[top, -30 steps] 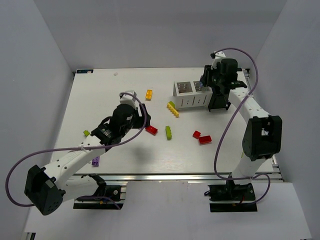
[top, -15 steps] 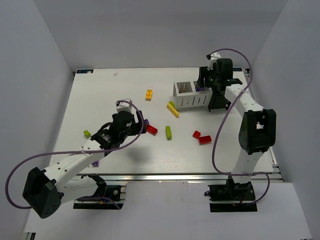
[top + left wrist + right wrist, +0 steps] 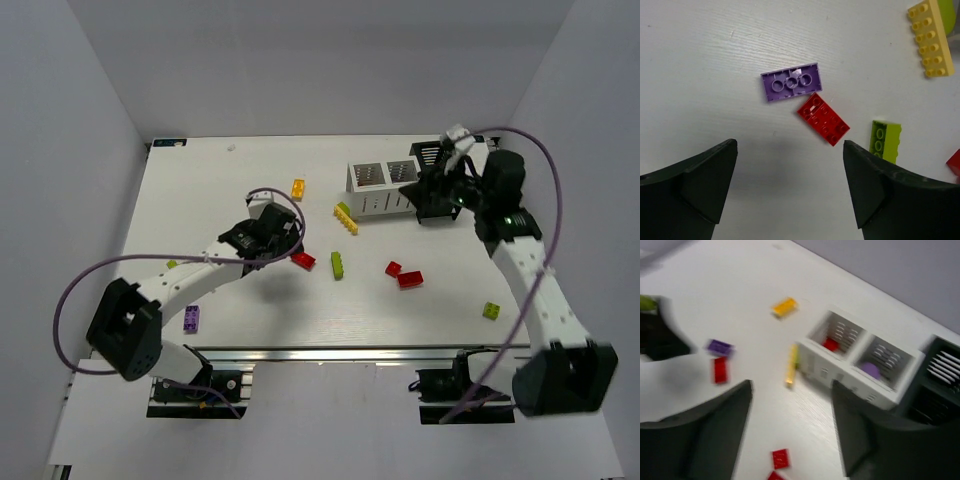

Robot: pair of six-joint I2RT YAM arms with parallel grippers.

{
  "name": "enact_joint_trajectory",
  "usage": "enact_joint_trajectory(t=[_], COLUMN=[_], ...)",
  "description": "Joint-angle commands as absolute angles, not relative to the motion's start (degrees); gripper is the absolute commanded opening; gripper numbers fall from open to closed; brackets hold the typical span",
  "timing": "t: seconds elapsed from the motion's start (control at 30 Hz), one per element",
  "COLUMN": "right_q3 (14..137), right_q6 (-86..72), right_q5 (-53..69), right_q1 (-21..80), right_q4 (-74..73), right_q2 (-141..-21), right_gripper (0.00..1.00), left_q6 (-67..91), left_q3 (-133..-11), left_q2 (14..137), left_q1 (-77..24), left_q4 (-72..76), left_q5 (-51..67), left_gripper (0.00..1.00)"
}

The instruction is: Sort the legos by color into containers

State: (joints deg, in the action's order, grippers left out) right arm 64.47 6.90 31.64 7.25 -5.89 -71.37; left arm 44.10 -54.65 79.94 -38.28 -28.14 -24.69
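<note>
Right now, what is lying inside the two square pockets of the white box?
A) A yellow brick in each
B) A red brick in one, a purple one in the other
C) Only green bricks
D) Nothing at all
B: the right wrist view, though blurred, shows a red brick in one compartment of the white box and a purple brick in the other.

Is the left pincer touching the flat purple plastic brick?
Apart. In the left wrist view, bare table separates the left pincer from the flat purple plastic brick.
</note>
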Motion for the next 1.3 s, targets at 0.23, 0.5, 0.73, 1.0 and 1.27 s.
enact_joint_trajectory(t=[0.23, 0.5, 0.73, 1.0, 1.27], right_q3=[48.26, 47.11, 46.85, 45.88, 45.26], right_q6=[10.20, 8.62, 7.56, 5.28, 3.70], right_q5=[62.14, 66.27, 68.37, 70.40, 72.42], right_q1=[4.57, 2.73, 0.79, -1.93, -3.87], right_q4=[-1.50, -0.70, -0.70, 1.93, 3.34], right_q2=[-54.23, -54.23, -53.96, -53.17, -52.91], right_gripper=[0.87, 0.84, 0.83, 0.83, 0.82], left_q6=[69.40, 95.87, 106.95, 110.48, 108.11], left_q3=[-77.41, -79.37, -78.84, -80.33, -83.14], left_q2=[98.16, 99.75, 102.39, 105.38, 109.59], left_q1=[-33.66, -31.82, -31.82, -30.23, -27.69], left_q4=[-51.28, -49.66, -51.67, -56.16, -56.87], left_q5=[-20.75, -12.75, -12.48, -17.49, -17.67], left_gripper=[0.98, 0.97, 0.94, 0.90, 0.88])
